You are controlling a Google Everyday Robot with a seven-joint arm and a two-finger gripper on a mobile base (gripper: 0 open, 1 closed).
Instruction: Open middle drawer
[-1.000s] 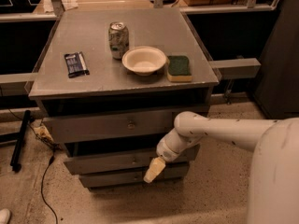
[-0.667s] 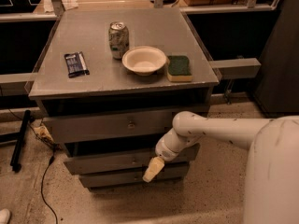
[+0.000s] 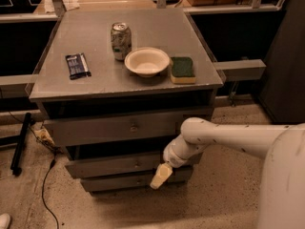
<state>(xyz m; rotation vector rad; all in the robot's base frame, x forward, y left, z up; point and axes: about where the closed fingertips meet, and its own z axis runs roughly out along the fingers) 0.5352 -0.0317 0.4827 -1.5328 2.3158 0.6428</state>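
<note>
The pincer (image 3: 161, 175), a cream-coloured tip on the end of the white arm (image 3: 224, 140), hangs low at the front of the grey metal cabinet, just below the right part of the middle drawer and over the narrow bottom drawer front (image 3: 124, 181). Whether it is wide or narrow I cannot tell.

The middle drawer (image 3: 107, 166), a long flat grey metal front with a small central knob (image 3: 137, 163), sits between the tall top drawer front (image 3: 95, 130) and the bottom one. The pincer is to the right of the knob and a little lower, near it but apart from it.

As I judge it, the task is at the approach: the drawer looks shut and no hold on the knob shows. Reaching the knob, gripping it and pulling the drawer out are all left.

On the tabletop (image 3: 95, 87) stand a silver drink can (image 3: 120, 41) and a cream round bowl (image 3: 147, 61), untouched.
</note>
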